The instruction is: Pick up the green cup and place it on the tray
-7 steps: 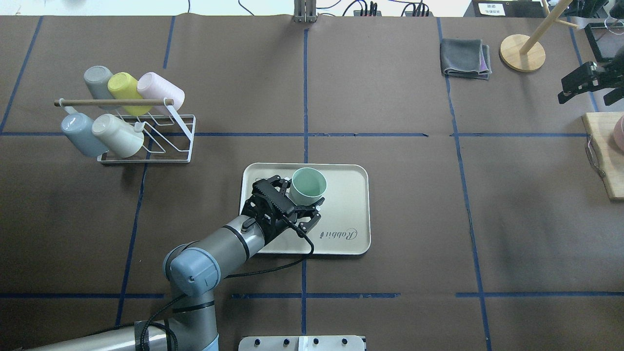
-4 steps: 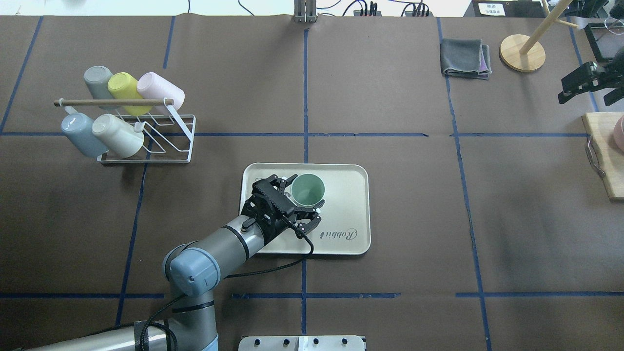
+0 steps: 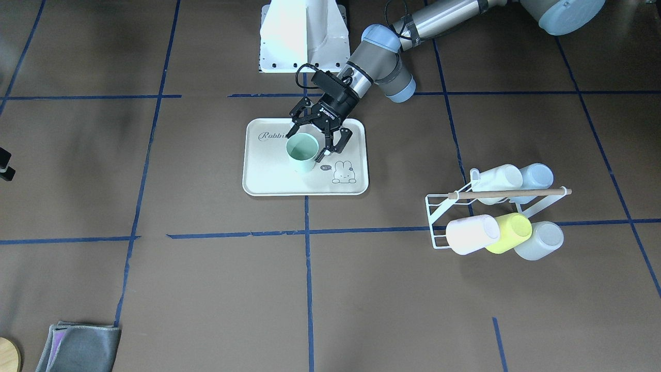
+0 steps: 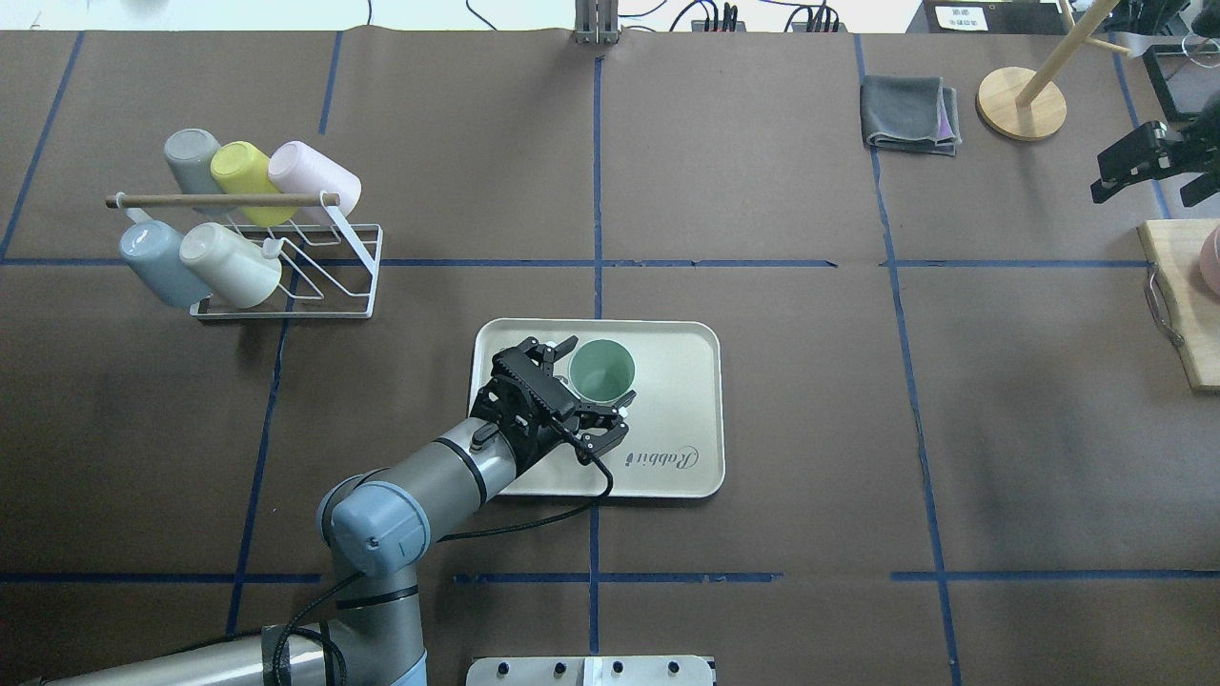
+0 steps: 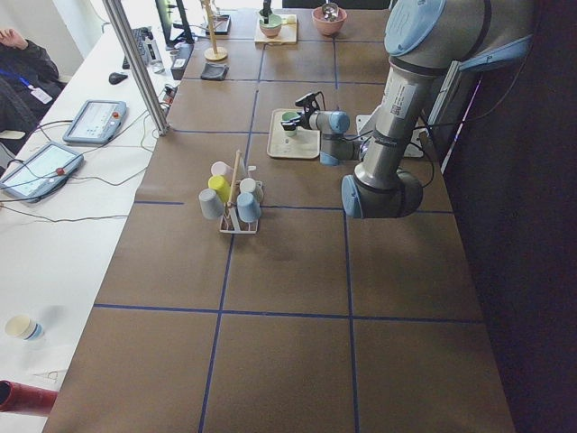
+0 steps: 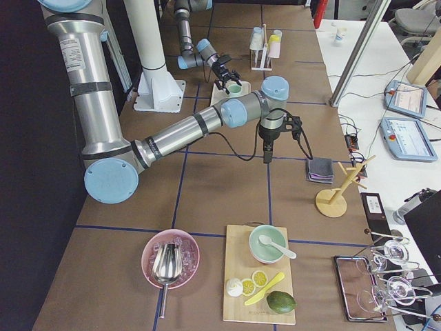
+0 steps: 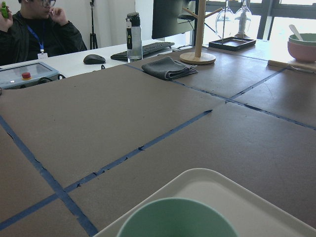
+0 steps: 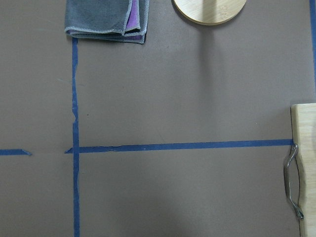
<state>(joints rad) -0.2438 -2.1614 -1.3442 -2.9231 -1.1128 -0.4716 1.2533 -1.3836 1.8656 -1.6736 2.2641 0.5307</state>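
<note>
The pale mint-green cup [image 4: 601, 372] stands upright on the cream tray [image 4: 677, 400], near its middle. In the front-facing view the cup [image 3: 302, 152] stands between the "Rabbit" script and the bunny drawing of the tray [image 3: 268, 175]. My left gripper [image 4: 599, 371] is open, one finger on each side of the cup and a little apart from it; it also shows in the front-facing view [image 3: 308, 143]. The left wrist view shows the cup's rim [image 7: 173, 217] and the tray's rim [image 7: 237, 190]. My right gripper [image 4: 1106, 181] hovers at the far right, open and empty.
A white wire rack [image 4: 286, 276] with several cups lies at the left. A folded grey cloth [image 4: 910, 114] and a wooden stand [image 4: 1022, 103] are at the back right. A wooden board [image 4: 1182, 305] sits at the right edge.
The cup was tilted in my left gripper's hold; it now stands upright on the tray, and the fingers have opened off it. The right arm has barely moved.
</note>
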